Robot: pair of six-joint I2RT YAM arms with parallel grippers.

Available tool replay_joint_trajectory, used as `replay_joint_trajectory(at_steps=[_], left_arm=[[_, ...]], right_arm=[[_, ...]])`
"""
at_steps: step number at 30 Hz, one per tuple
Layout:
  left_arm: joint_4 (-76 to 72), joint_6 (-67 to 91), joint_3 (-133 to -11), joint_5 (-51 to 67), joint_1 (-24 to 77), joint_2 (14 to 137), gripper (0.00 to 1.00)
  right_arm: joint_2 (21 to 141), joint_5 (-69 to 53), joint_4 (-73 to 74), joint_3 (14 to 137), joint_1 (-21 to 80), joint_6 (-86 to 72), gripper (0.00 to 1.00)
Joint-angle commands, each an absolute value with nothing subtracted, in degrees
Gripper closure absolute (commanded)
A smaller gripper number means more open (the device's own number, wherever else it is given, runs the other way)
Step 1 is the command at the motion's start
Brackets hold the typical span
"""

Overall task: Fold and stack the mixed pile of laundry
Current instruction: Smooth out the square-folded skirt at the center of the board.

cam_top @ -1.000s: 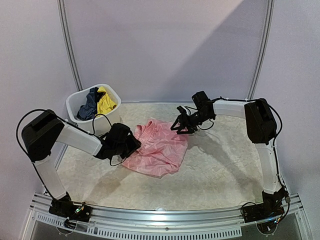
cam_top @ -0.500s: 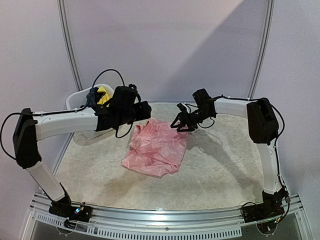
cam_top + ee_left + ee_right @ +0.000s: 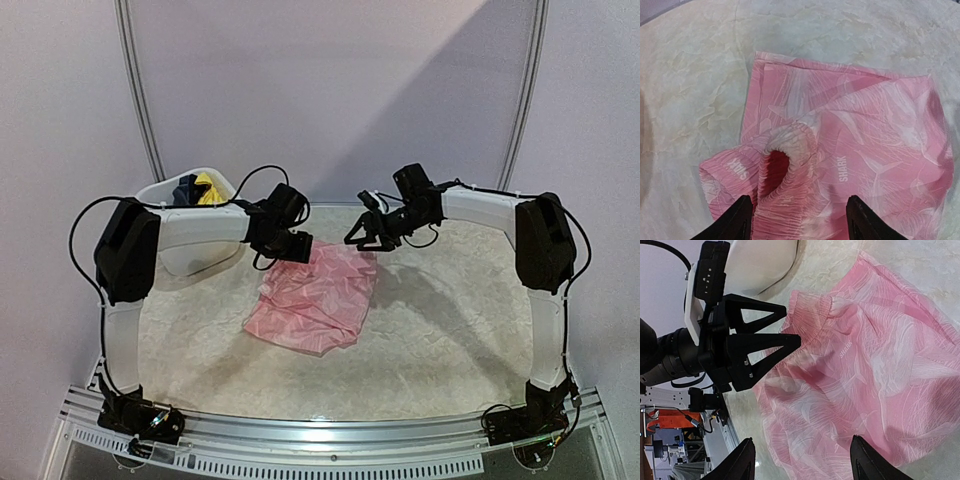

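Fingers [image 3: 740,222] of left gripper [image 3: 303,250] spread wide, clamped on nothing; from left wrist, one at each lower corner of the frame, with bunched elastic waistband [image 3: 785,167] of pink garment [image 3: 315,300] between and beyond them. Cannot tell whether touching the cloth. Fingers [image 3: 862,460] of right gripper [image 3: 362,238] likewise apart and empty, held above the garment's upper right corner in the top view. Pink garment crumpled but spread out at mid-frame on pale table [image 3: 450,340], waistband toward upper left, lettering SHARK [image 3: 842,168] in white on the cloth. From right wrist, left gripper's black triangular fingers at left of frame, tips right at the gathered waistband edge. At upper left of top view, white tub [image 3: 160,192], partly behind left arm [image 3: 200,225], with navy piece [image 3: 184,188] and yellow piece [image 3: 208,186] inside, apart from pink garment.
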State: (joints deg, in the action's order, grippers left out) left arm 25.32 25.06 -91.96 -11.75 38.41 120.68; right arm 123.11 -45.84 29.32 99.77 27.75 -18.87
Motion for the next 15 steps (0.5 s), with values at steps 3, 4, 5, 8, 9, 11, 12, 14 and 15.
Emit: replay_joint_trajectory(at_steps=[3,4,5,8,9,11,12,14,15], left_arm=[[24.99,22.92,-93.10,-5.99,36.52,120.91,0.41],[25.01,22.79,-93.39,-5.70,36.27,121.26,0.41],[25.36,22.37,-93.94,-5.63,36.14,121.79,0.39],[25.74,20.49,-96.16,-5.86,35.88,123.65,0.35],[25.85,19.80,-97.20,-6.09,35.80,124.43,0.35],[26.64,18.66,-99.75,-6.88,35.57,126.02,0.35],[27.07,18.22,-100.97,-6.86,35.33,127.24,0.35],[28.15,18.03,-103.21,-6.23,34.76,129.12,0.36],[28.77,18.15,-103.99,-5.88,34.46,129.92,0.39]], right_arm=[[123.04,-46.40,28.97,98.51,28.21,-18.08,0.34],[123.40,-46.48,28.92,98.52,28.21,-18.10,0.34],[123.66,-46.49,28.96,98.53,28.17,-18.15,0.34],[124.40,-46.58,28.83,98.47,28.21,-18.27,0.34],[124.51,-46.58,28.86,98.42,28.21,-18.41,0.34],[124.63,-46.58,28.75,98.23,28.21,-18.37,0.34],[124.56,-46.52,28.81,98.09,28.21,-18.37,0.34],[124.50,-46.49,28.75,97.92,28.21,-18.28,0.34],[124.39,-46.42,28.69,97.83,28.21,-18.24,0.34]])
